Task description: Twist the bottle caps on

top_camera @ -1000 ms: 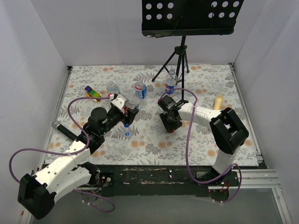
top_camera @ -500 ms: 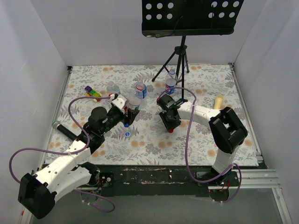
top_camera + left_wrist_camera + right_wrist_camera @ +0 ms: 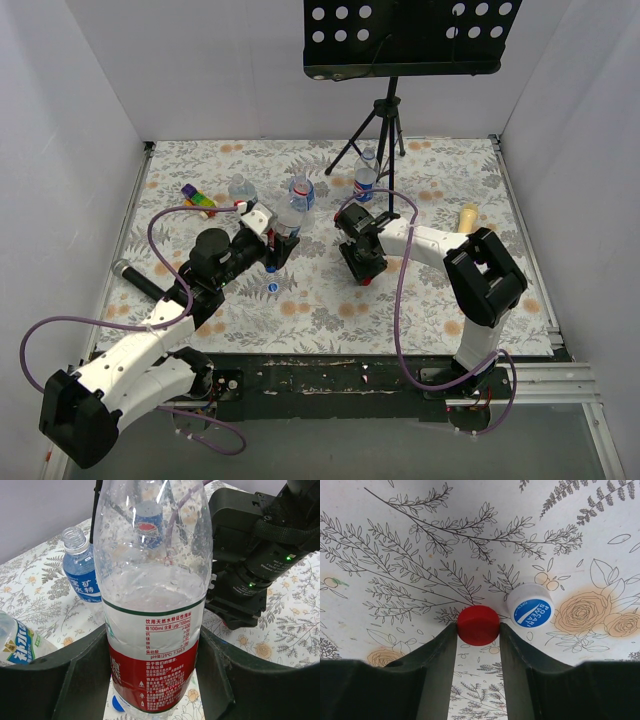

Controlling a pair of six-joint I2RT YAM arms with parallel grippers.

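Note:
My left gripper [image 3: 152, 650] is shut on a clear bottle [image 3: 150, 595] with a red and white label, held upright near the table's middle [image 3: 287, 222]. Its neck runs out of the top of the left wrist view. My right gripper [image 3: 478, 630] points down at the table, its fingertips touching both sides of a red cap [image 3: 478, 625]. A white cap with a blue top [image 3: 530, 606] lies just right of it. A blue cap [image 3: 273, 287] lies on the cloth by the held bottle. Three more bottles stand behind: one uncapped [image 3: 80, 572], one with a round logo [image 3: 301, 190], one by the tripod [image 3: 366, 178].
A black tripod [image 3: 385, 125] with a music stand stands at the back centre. A multicoloured toy block [image 3: 198, 198] lies at the back left, a tan cylinder [image 3: 467, 217] at the right, and a black stick-like object [image 3: 135, 278] at the left edge.
The right gripper has shifted slightly left over the red cap. The left gripper has stayed in place with the bottle still in it.

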